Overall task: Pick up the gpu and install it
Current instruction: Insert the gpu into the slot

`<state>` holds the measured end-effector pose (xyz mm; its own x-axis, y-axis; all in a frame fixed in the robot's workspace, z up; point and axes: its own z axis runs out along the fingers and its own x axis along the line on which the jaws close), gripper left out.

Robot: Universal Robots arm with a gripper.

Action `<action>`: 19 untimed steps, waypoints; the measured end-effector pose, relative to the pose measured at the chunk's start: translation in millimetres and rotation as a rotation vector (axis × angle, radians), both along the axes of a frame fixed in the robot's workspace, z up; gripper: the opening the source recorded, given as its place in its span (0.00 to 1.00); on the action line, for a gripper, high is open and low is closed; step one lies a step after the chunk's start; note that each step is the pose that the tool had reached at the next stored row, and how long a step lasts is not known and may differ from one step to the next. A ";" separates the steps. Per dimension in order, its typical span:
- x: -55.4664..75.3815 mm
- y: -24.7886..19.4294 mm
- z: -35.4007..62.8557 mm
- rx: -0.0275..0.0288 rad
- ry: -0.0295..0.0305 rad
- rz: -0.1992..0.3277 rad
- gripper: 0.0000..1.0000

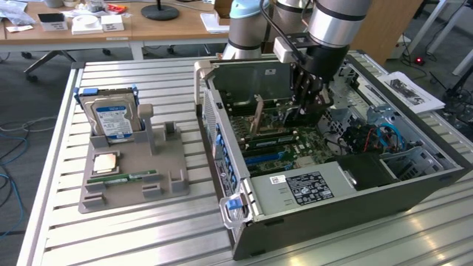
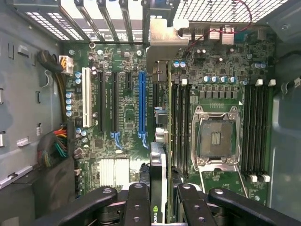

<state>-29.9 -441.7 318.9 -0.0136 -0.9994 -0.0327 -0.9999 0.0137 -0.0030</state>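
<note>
— How far had the job got?
— Start at the near edge of the table [image 1: 111,238]. The grey tray [image 1: 170,166] carried a RAM stick [image 1: 122,178] along its near edge and a processor [image 1: 105,162] just behind that. A hard drive [image 1: 114,119] stood upright at its far end.
— And the gpu?
— It was up in the grip. The gripper [image 1: 307,108] was down inside the open computer case [image 1: 333,194], towards its far wall. The wrist view showed its fingers [image 2: 136,202] closed on the gpu [image 2: 159,165], pinching the card edge-on from both sides.
— Over which slot?
— It stood above the motherboard [image 2: 122,122], between the blue slot [image 2: 142,103] and the memory slots beside the bare processor socket [image 2: 216,136]. Its silver bracket [image 2: 164,40] was near the openings in the case's rear wall.
— Was it seated?
— I couldn't tell whether its edge had gone into a slot. I judged the pick-up done and the install under way, but nothing showed it finished.
</note>
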 end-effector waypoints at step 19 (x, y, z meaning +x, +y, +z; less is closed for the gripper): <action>-7.8 0.0 -6.7 0.0000 -0.0039 0.000 0.27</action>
